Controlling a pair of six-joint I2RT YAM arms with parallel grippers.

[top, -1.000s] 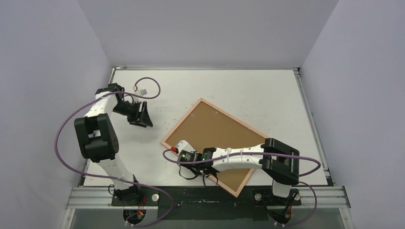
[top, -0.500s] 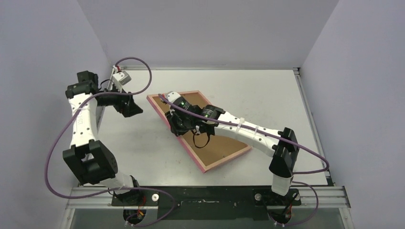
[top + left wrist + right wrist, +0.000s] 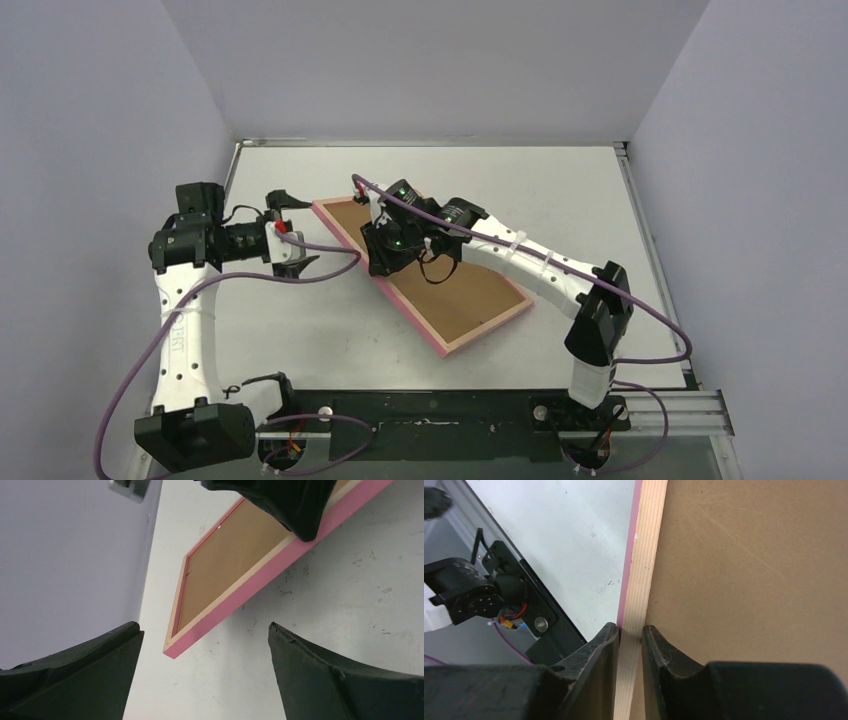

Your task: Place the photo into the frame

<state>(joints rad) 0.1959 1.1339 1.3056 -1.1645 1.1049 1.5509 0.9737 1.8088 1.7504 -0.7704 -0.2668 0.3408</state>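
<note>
The frame (image 3: 410, 318) is thin and pink and lies back side up, with the plain brown backing board (image 3: 470, 290) inside it. It slants across the table's left middle. My right gripper (image 3: 385, 255) is shut on its long left rail. In the right wrist view the two fingers (image 3: 630, 628) pinch the pale rim (image 3: 646, 555) beside the board (image 3: 749, 580). My left gripper (image 3: 300, 245) stands open just left of the frame's far corner. Its wide-apart fingers (image 3: 202, 626) face the pink side (image 3: 260, 580) without touching it. The photo is out of view.
The white table (image 3: 560, 190) has raised metal edges and grey walls close on three sides. The left wall (image 3: 65, 555) is right next to my left gripper. Purple cables (image 3: 330, 250) loop off both arms. A black mounting rail (image 3: 440, 410) runs along the near edge.
My right gripper has carried the frame from the table's near edge up to the left middle. The left arm swung round and its gripper opened wide beside the frame's corner.
</note>
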